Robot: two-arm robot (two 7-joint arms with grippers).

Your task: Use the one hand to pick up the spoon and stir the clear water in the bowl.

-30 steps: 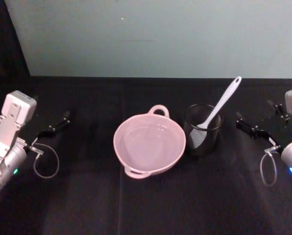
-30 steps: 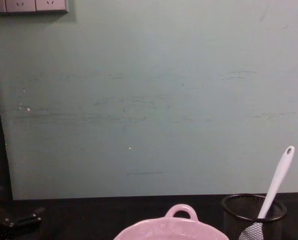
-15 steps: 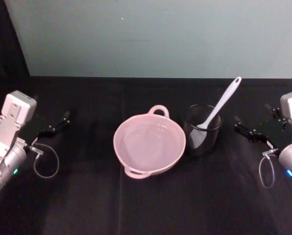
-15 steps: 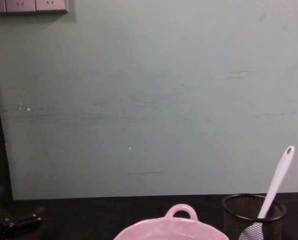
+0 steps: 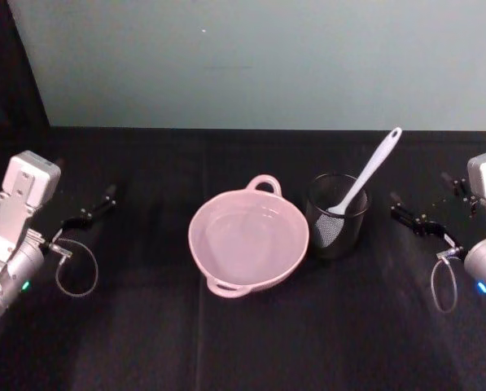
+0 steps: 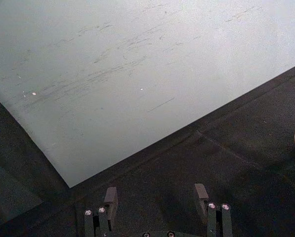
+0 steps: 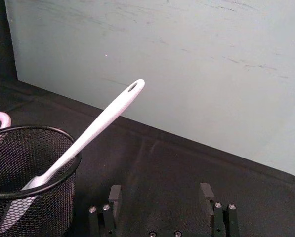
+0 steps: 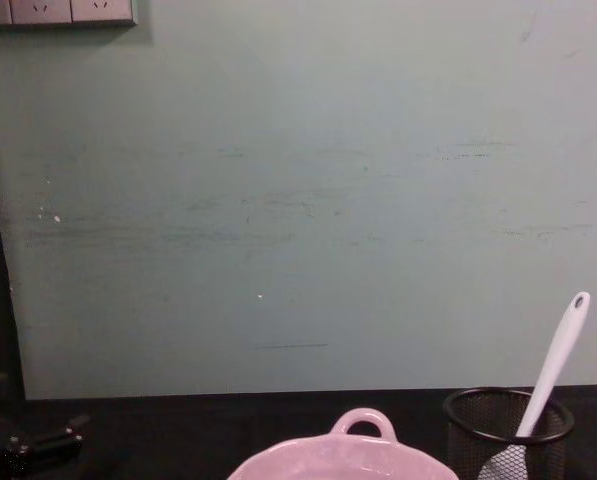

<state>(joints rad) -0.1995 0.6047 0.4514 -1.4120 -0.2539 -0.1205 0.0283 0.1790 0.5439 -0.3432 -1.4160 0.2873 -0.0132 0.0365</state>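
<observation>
The pale pink bowl (image 5: 197, 244) sits mid-table holding clear water; its loop handle (image 8: 363, 424) faces the wall. The white spoon (image 5: 372, 170) stands tilted in a black wire-mesh cup (image 5: 338, 218) just right of the bowl, its handle end with the small hole leaning up and to the right (image 7: 107, 114). My right gripper (image 5: 405, 215) hovers open to the right of the cup, pointing toward it, its fingers (image 7: 115, 194) apart with nothing between them. Far to the left of the bowl, my left gripper (image 5: 96, 205) also stands open (image 6: 156, 194).
A black cloth (image 5: 251, 342) covers the table, which ends at a pale green wall (image 5: 259, 57). Cable loops hang by both wrists (image 5: 76, 269). Wall sockets (image 8: 58, 10) sit at the upper left of the chest view.
The right arm has shifted slightly inward toward the mesh cup. The left gripper has shifted only slightly. Bowl, cup and spoon have not moved.
</observation>
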